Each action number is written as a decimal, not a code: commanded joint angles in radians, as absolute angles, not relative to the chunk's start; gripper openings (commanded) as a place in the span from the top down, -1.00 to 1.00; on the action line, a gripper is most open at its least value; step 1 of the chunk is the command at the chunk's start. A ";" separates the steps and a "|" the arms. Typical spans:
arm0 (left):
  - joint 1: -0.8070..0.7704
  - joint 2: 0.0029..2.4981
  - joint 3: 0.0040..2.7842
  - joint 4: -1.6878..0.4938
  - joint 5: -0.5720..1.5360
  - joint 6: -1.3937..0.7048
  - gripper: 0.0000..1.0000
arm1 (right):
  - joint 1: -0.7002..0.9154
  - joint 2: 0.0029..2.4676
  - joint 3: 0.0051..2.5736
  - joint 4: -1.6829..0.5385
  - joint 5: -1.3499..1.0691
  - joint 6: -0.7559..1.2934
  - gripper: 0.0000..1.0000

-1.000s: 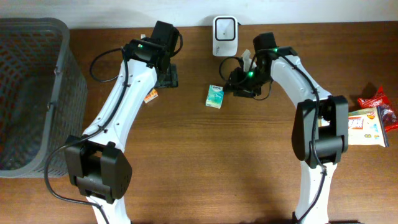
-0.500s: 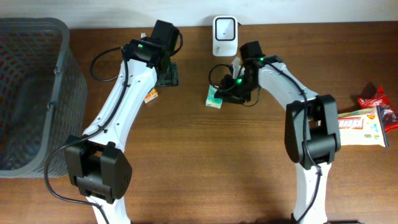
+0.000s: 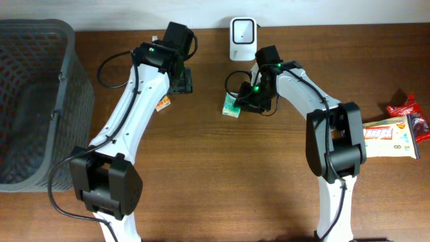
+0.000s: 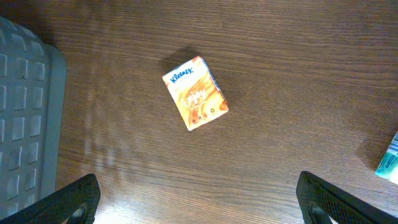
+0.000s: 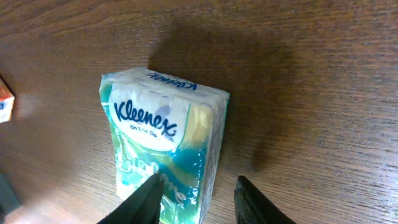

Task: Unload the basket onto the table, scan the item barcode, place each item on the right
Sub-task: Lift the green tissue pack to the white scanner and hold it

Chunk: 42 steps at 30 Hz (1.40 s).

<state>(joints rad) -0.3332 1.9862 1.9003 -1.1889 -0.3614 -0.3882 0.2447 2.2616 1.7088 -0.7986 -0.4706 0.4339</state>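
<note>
A green Kleenex tissue pack (image 3: 231, 104) (image 5: 161, 143) lies flat on the wooden table below the white scanner (image 3: 242, 30). My right gripper (image 3: 243, 101) (image 5: 199, 200) is down at its right end, open. One finger (image 5: 148, 200) lies over the pack's printed face. The other finger (image 5: 252, 202) stands just off the pack's side with a gap. An orange Kleenex pack (image 3: 162, 104) (image 4: 195, 93) lies further left. My left gripper (image 3: 181, 82) (image 4: 199, 202) hangs wide open over bare table, with the orange pack ahead of it and nothing between its fingers.
A grey mesh basket (image 3: 33, 101) (image 4: 25, 124) fills the left side. Snack packets (image 3: 396, 134) and a red wrapper (image 3: 406, 107) lie at the right edge. The green pack's corner (image 4: 390, 163) shows at the right edge of the left wrist view.
My right gripper has moved left onto the green pack, and its jaws have narrowed. The left arm has not moved.
</note>
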 commanded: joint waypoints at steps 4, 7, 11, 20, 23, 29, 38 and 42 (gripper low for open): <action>-0.332 1.977 1.906 -1.191 -0.350 -0.388 -0.98 | 0.242 2.281 1.698 -0.796 -0.459 0.420 0.33; -0.332 1.977 1.905 -1.191 -0.350 -0.388 -0.99 | 0.242 2.281 1.698 -0.796 -0.459 0.420 0.39; -0.332 1.977 1.906 -1.191 -0.350 -0.388 -0.98 | 0.244 2.281 1.670 -0.767 -0.459 0.421 0.41; -0.332 1.977 1.905 -1.191 -0.350 -0.388 -0.98 | 0.243 2.281 1.613 -0.677 -0.515 0.428 0.92; -0.332 1.977 1.905 -1.191 -0.350 -0.388 -0.98 | 0.234 2.275 1.618 -0.684 -0.515 0.427 0.92; -0.331 1.977 1.905 -1.190 -0.351 -0.388 -0.99 | 0.215 2.207 1.725 -0.825 -0.373 0.341 0.92; -0.331 1.977 1.906 -1.190 -0.351 -0.388 -0.98 | 0.306 2.175 2.094 -1.093 0.395 0.249 0.92; -0.332 1.977 1.906 -1.191 -0.355 -0.387 -0.98 | 0.348 2.180 2.098 -0.923 0.513 0.047 0.92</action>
